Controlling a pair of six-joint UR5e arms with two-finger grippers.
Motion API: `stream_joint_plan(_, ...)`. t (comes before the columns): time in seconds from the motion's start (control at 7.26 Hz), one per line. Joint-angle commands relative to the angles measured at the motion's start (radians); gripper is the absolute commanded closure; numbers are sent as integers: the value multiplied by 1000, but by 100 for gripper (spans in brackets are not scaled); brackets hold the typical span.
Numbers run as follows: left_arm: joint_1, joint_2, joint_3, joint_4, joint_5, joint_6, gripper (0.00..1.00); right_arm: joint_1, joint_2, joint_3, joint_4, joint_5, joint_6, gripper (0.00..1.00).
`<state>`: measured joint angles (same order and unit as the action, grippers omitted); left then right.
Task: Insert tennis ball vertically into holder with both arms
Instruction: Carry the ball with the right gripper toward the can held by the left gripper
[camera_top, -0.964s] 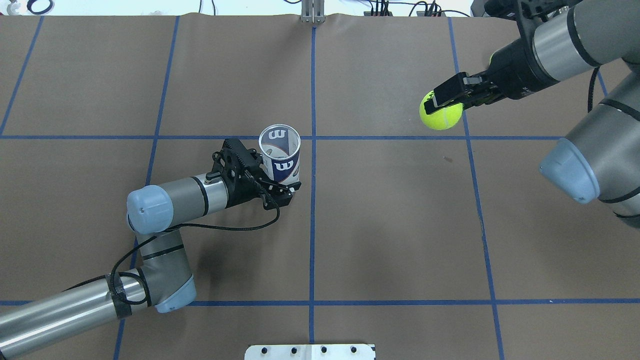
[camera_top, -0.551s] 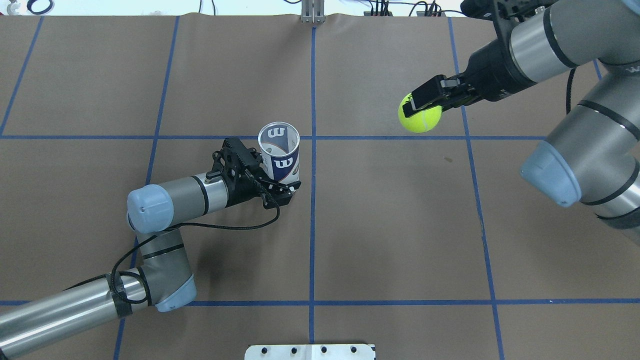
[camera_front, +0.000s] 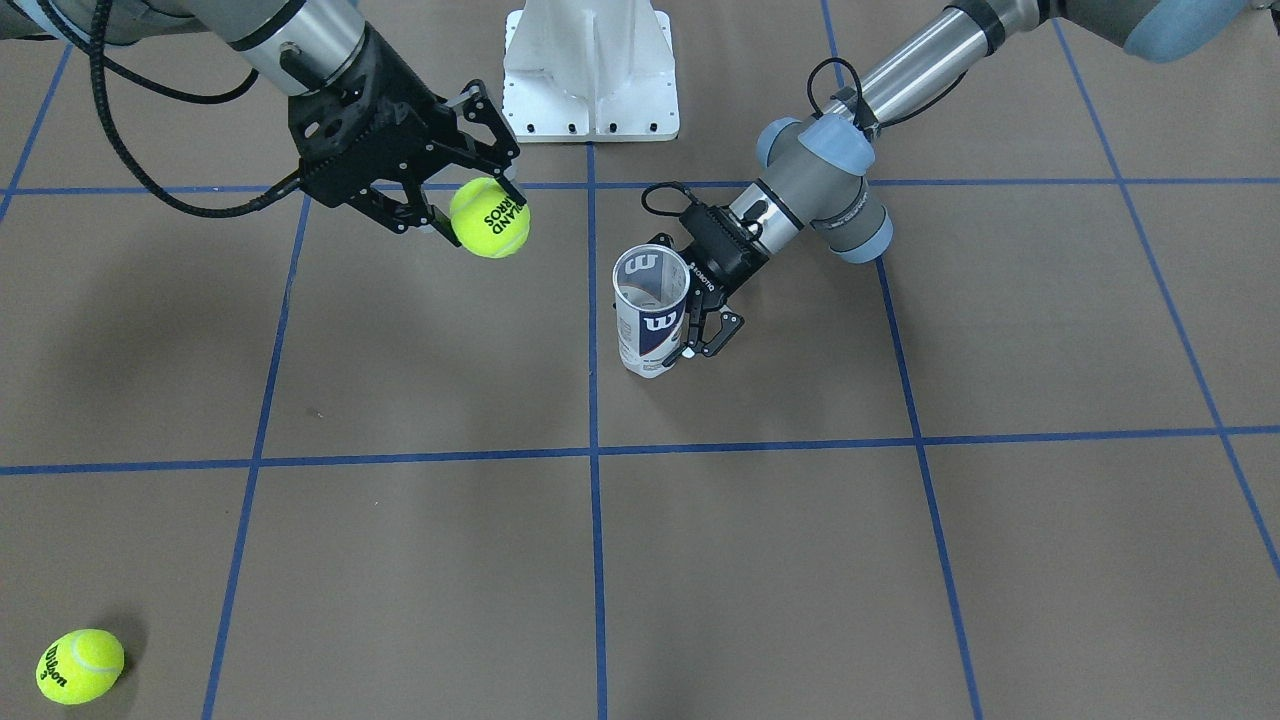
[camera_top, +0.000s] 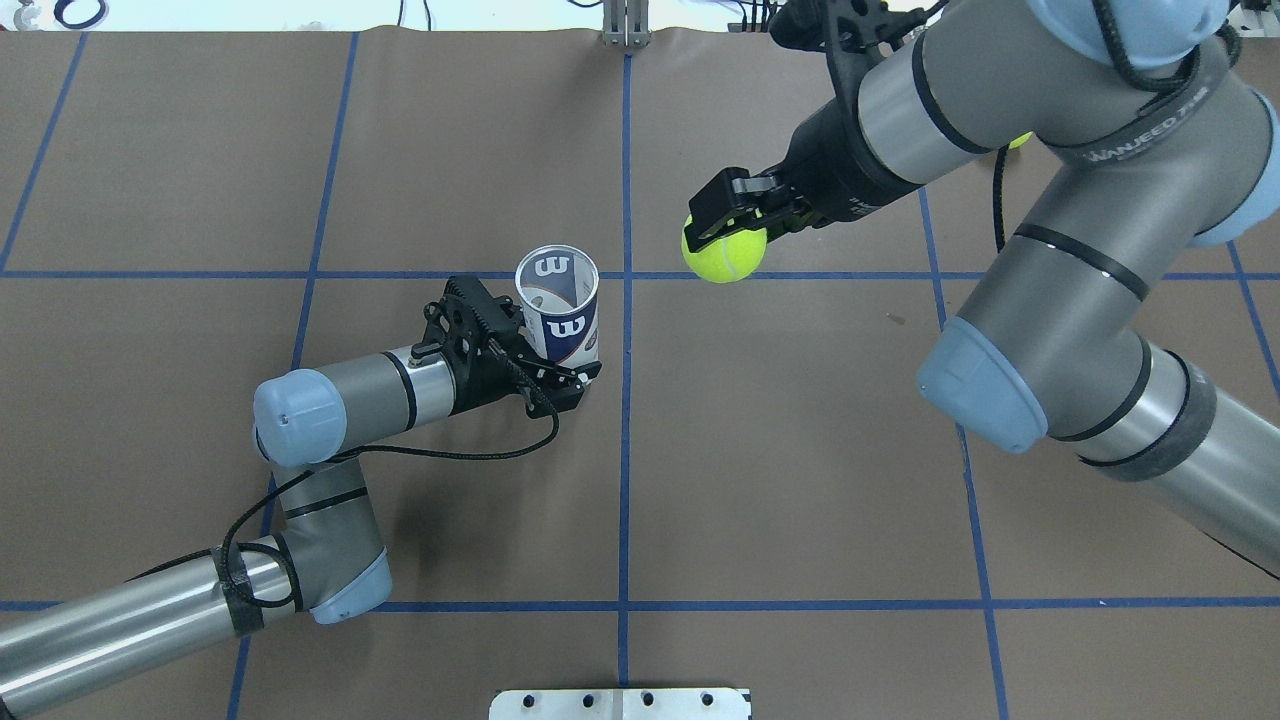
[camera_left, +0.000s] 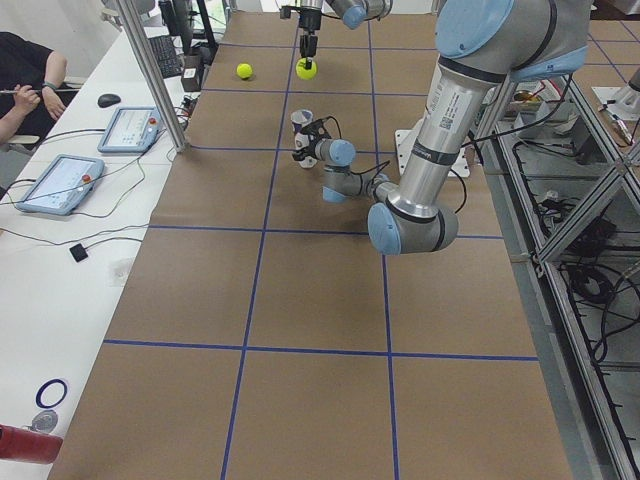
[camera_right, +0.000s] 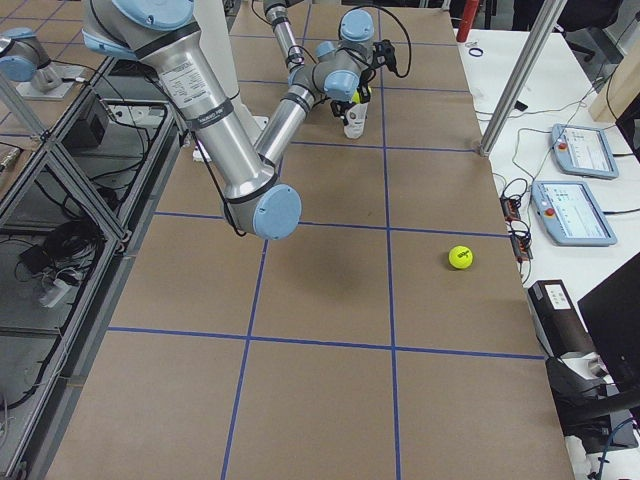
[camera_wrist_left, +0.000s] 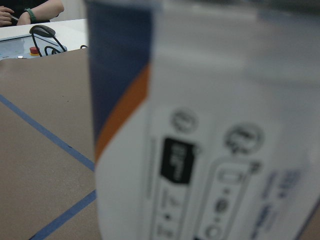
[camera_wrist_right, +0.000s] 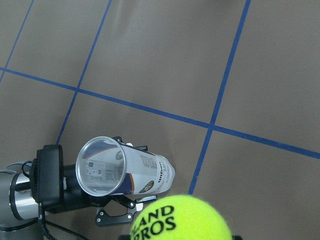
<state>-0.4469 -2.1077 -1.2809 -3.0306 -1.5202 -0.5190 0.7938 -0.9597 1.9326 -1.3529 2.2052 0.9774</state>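
While the left pincer (camera_front: 705, 325) is still open around the lower part of the can (camera_front: 650, 310), the can stands upright on the bench (camera_front: 900, 560) with its open mouth facing up, and from the overhead view it looks empty inside. The right pincer (camera_front: 455, 195) has the ball (camera_front: 490, 217) squeezed between its fingers and hangs in the air, off to one side of the can and well apart from it.

So I'd call this the carry step: ball picked up, can not yet clamped, nothing dropped in yet. The right wrist view makes it pretty obvious, since the can's mouth sits off to the upper left of the ball rather than under it.

Next move, as I see it, is sliding the ball sideways until it's centred over the mouth, then coming straight down and only letting go once the ball is at the rim or just inside. The mouth doesn't look much wider than the ball, so the line-up has to be good or the ball will catch the rim and bounce off. The left arm just needs to close its pincer and hold steady so the can doesn't tip when the ball touches.

Also there's a second ball (camera_front: 80, 666) lying loose near a far corner of the bench, not part of this bit
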Motion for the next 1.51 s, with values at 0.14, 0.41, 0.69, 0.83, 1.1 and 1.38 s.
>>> stream_joint_plan(0.14,-3,2,0,-8,-2,-1,21,-39,77,-40,-9,-38,43,100)
stream_joint_plan(0.41,-1,2,0,-8,-3,-1,25,-54,116,-53,-24,-50,57,100)
stream_joint_plan(0.69,-3,2,0,-8,-3,-1,25,-97,207,-127,-57,-122,57,100)
stream_joint_plan(0.83,-3,2,0,-8,-3,-1,25,-97,251,-179,-60,-124,57,100)
stream_joint_plan(1.1,1,2,0,-8,-3,-1,25,-97,312,-257,-60,-125,57,100)
stream_joint_plan(1.38,1,0,0,-8,-3,-1,25,-97,321,-300,-58,-151,55,100)
